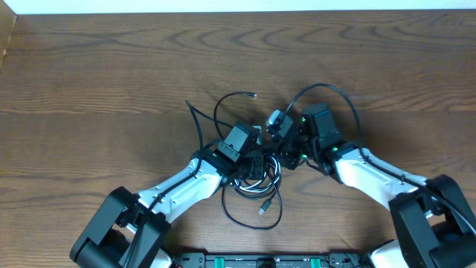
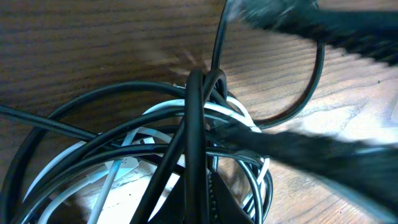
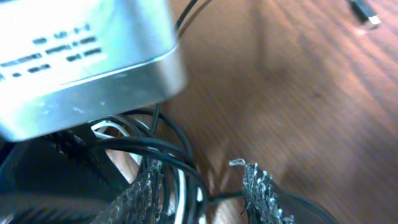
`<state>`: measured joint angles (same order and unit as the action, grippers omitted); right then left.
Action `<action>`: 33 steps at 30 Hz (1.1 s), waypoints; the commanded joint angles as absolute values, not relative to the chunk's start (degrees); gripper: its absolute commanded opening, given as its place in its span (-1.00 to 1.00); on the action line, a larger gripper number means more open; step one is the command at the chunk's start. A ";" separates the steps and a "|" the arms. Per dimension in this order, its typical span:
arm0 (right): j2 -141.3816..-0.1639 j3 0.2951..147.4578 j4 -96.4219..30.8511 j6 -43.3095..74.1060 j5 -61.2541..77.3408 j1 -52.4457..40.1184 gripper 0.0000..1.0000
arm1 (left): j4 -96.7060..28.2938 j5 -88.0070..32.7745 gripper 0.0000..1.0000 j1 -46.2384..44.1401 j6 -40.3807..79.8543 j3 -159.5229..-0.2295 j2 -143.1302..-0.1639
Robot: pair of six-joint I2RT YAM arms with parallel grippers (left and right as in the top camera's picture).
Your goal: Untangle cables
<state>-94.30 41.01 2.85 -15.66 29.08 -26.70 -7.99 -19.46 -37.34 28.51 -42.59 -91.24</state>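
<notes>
At centre: thin black cable (image 2: 196, 124), thin white cable (image 2: 163, 109), 1 tangle.
Left gripper (image 1: 256, 165): clamped on black cable.
Right gripper (image 3: 200, 169): half open (astride strands); best to pinch white only.

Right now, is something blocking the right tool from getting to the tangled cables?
No, nothing visible blocks it. The right tool sits right at the tangle, with the black cable and white cable looping beside its fingers. A silver box hangs close over part of the pile, off to one side.
</notes>
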 commanded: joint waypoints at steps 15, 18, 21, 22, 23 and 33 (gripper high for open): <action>-97.56 40.60 5.04 -15.03 26.28 -27.11 -0.98 | -9.43 -17.02 -0.85 -37.30 28.34 -42.76 -91.48; -96.90 40.60 4.84 -12.51 25.96 -25.78 -0.98 | -10.90 -14.76 -0.85 -37.30 28.34 -42.76 -91.48; -96.25 40.60 4.62 -7.73 23.81 -23.29 -0.98 | -12.51 -14.70 -0.85 -37.30 28.34 -42.76 -91.48; -95.98 40.60 4.32 -4.99 22.96 -21.47 -0.98 | -13.26 -14.55 -0.85 -37.30 28.32 -42.76 -91.50; -95.90 40.60 4.12 -3.62 22.79 -20.29 -0.98 | -13.52 -14.44 -0.85 -37.30 28.32 -42.76 -91.48; -95.04 40.60 0.49 5.17 23.42 -9.13 -0.98 | -13.76 -14.28 -0.85 -37.30 28.34 -42.76 -91.50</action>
<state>-97.06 40.64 0.51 0.99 26.28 -12.58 -12.40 -15.09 -37.34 28.51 -42.72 -91.24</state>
